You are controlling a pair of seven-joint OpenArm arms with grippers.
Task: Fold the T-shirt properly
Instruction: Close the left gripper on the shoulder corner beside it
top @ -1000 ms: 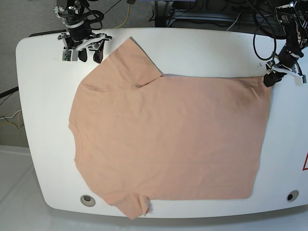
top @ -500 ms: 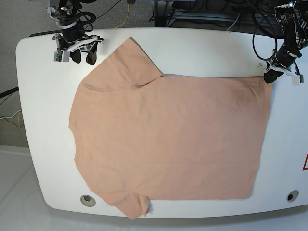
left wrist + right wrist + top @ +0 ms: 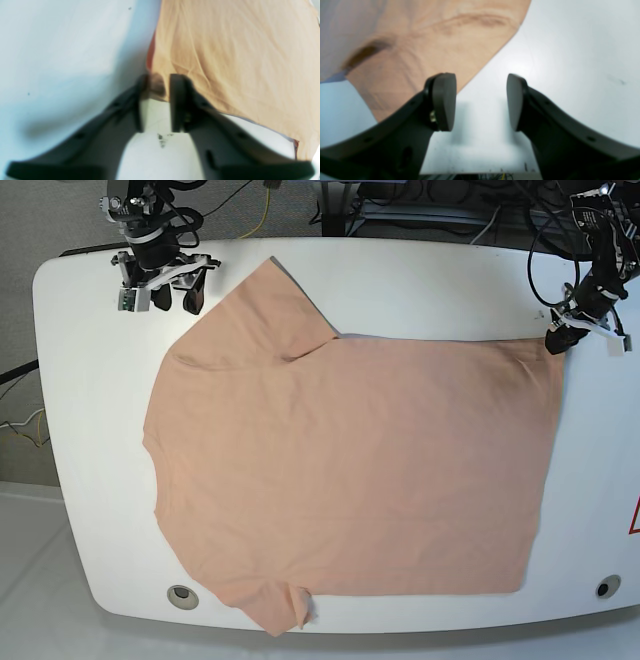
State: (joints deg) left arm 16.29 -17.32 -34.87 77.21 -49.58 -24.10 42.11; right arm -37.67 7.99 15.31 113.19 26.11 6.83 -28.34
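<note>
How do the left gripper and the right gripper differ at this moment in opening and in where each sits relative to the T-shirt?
The left gripper has a narrow gap with the T-shirt hem corner between its fingers; the right gripper stands wide with only bare table between its fingers.
In the base view the left gripper sits at the hem corner, the right gripper beside the far sleeve.
Both have dark fingers and hang well above the white table.

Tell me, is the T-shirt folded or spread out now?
Spread out. The T-shirt lies flat on the table, both sleeves showing, with the near sleeve partly folded over.
</note>
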